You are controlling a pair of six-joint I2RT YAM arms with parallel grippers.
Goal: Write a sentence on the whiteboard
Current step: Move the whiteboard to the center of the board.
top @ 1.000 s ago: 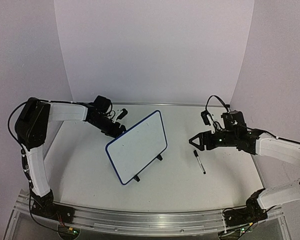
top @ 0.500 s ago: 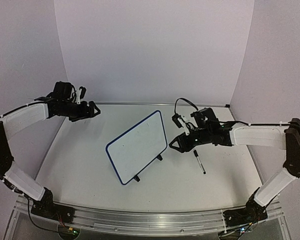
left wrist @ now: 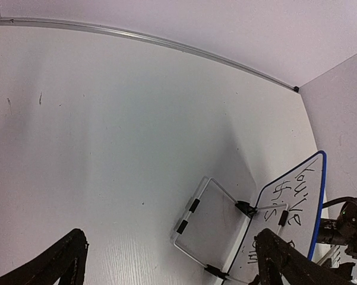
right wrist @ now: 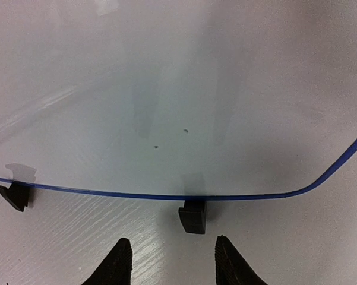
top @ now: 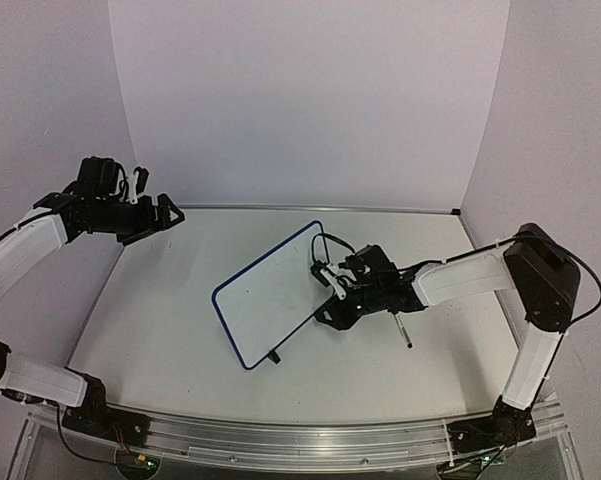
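Observation:
The whiteboard (top: 265, 300) stands tilted on the table's middle; its face toward the top camera looks blank. In the left wrist view the whiteboard (left wrist: 313, 205) shows the sentence (left wrist: 288, 199) as black script on the side facing that camera. My right gripper (top: 327, 318) sits low at the board's right lower edge. In the right wrist view it (right wrist: 173, 267) is open, a black foot (right wrist: 193, 217) just ahead of the gap, under the blue rim (right wrist: 107, 192). My left gripper (top: 170, 213) hangs wide open at the far left, holding nothing.
A black-and-white marker pen (top: 405, 336) lies on the table right of the board, partly under my right arm. A wire stand (left wrist: 193, 228) with black sleeves props the board from behind. Walls close the table at the back and sides.
My left gripper pulled away from the board's back to the far left and opened wide. My right gripper swept left from beside the marker to the board's foot, its jaws narrowing.

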